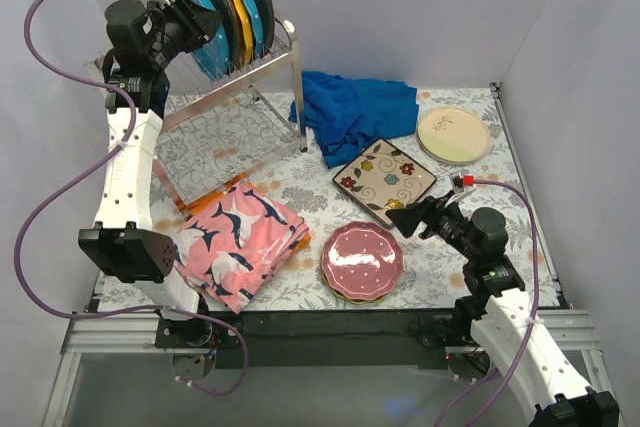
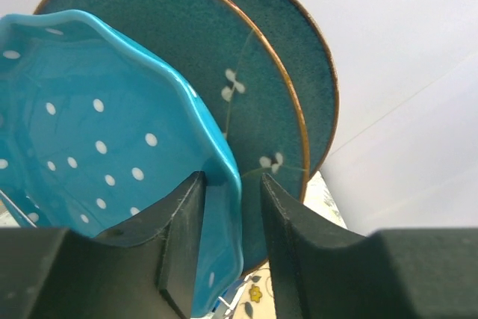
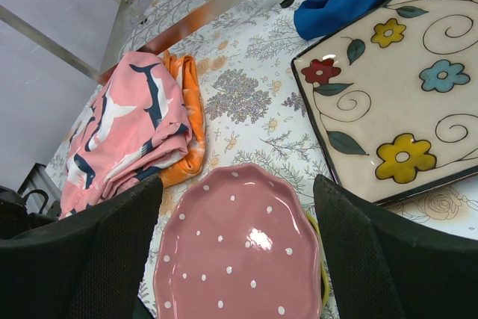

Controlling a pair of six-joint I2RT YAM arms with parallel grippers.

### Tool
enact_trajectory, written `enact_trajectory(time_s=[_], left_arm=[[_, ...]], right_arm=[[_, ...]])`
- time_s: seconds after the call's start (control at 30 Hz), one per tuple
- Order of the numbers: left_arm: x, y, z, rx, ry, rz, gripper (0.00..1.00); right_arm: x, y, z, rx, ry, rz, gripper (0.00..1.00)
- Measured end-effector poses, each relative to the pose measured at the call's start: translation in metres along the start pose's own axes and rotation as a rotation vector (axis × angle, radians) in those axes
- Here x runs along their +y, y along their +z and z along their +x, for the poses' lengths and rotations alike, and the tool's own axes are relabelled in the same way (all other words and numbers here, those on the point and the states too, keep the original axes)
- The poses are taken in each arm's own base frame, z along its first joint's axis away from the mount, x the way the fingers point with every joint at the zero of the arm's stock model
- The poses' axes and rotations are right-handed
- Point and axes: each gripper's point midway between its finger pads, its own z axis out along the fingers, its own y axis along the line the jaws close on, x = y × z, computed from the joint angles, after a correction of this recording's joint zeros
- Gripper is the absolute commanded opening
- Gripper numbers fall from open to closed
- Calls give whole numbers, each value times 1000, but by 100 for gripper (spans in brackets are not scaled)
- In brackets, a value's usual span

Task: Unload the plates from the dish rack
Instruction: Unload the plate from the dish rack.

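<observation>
Top view: the rack (image 1: 225,97) holds five plates (image 1: 238,7) on edge; four more lie on the table (image 1: 300,162): one cream plate (image 1: 453,134), one square flowered plate (image 1: 387,179), one pink dotted plate (image 1: 362,257) stacked on one yellow-green plate (image 1: 352,297).
Left wrist view: left gripper (image 2: 231,178) half open; jaws astride the rim of the blue dotted plate (image 2: 97,125), not clamped.
Right wrist view: right gripper (image 3: 235,184) wide open, empty, above the pink dotted plate.

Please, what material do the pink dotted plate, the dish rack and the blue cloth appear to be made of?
Pink dotted plate: probably glazed ceramic, glossy, with a bright reflection of light on it.
Dish rack: likely polished metal, with thin, shiny silver bars.
Blue cloth: soft matte fabric, lying in loose folds.
</observation>
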Motion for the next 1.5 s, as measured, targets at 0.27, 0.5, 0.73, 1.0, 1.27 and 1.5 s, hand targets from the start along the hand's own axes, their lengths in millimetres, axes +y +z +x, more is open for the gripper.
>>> enact_trajectory(time_s=[0.27, 0.5, 0.73, 1.0, 1.27, 1.5], left_arm=[[2, -2, -2, -12, 35, 13, 0], [1, -3, -2, -28, 45, 25, 0], [0, -4, -4, -28, 38, 25, 0], [0, -5, -6, -15, 21, 10, 0], [0, -6, -6, -16, 21, 7, 0], [0, -7, -6, -21, 15, 7, 0]], right_arm=[[0, 0, 0, 0, 0, 0, 86], [-1, 0, -1, -4, 0, 7, 86], [-3, 0, -1, -9, 1, 16, 82], [19, 9, -56, -48, -10, 37, 81], [115, 54, -158, -140, -115, -94, 80], [210, 121, -195, -165, -262, -219, 78]])
